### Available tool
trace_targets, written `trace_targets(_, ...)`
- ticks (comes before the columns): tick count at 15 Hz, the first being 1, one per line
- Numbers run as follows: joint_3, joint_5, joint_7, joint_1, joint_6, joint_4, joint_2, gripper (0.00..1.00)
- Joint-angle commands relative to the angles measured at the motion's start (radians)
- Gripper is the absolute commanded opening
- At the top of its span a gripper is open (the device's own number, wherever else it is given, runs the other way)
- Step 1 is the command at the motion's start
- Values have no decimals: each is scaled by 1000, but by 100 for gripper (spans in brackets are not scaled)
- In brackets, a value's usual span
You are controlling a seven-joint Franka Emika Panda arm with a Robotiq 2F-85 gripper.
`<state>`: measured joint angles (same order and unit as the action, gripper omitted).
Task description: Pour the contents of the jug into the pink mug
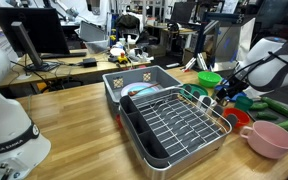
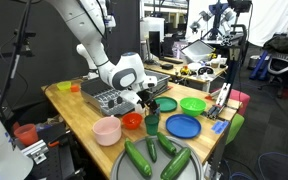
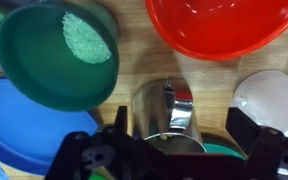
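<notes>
**Steel jug between spread claw; pink mug stands apart on table**

1. Claw (image 3: 177, 135). Wrist view: black fingers (image 3: 92, 158) set wide, one on each side of the steel jug (image 3: 169, 108). A gap shows btw. each finger and the jug wall, so the claw is spread and not pinching. In both exterior views it sits low over the table (image 1: 74, 110) on the white arm (image 2: 119, 72), among the dishes.

2. Steel jug. Upright, mouth up, centred btw. the fingers. Contents can't be made out. Not clearly seen in the exterior views.

3. Pink mug (image 1: 272, 138). Wide, pale pink, upright on the table, mouth up. Seen in both exterior views. Just beside the small red bowl (image 2: 132, 121), which sits btw. it and the claw in an exterior view. Mug (image 2: 107, 130) is clear of the claw, near the table's front edge.

4. Green cup w/ pale green granules (image 3: 59, 55). Wrist view, upper left, near the jug.

5. Red vessel (image 3: 219, 25). Wrist view, upper right, only partly in frame.

6. Blue plate (image 2: 182, 126). Flat on the table, near the claw. Its edge shows lower left in the wrist view.

7. Wire dish rack (image 1: 179, 125). Sits in a grey tray (image 1: 134, 80) at mid-table.

8. Cucumbers (image 2: 139, 158). Several, lying at the table's front edge.

9. White rounded object (image 3: 274, 100). Wrist view, right side. Can't tell what it is.
</notes>
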<state>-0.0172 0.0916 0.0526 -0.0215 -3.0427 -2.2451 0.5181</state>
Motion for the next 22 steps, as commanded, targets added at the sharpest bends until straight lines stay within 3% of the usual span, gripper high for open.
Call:
trace_targets(1, -21, -14, 33, -29, 27, 19, 9, 100)
trace_targets(7, -20, -11, 35, -33, 28, 13, 17, 97)
trace_targets(9, -21, -10, 37, -32, 27, 14, 19, 72)
trace_targets(11, -22, -9, 39, -30, 26, 18, 20, 64)
trace_targets(20, -12, -6, 36, -19, 31, 18, 21, 1)
trace_targets(22, -5, -5, 32, -15, 29, 16, 19, 3)
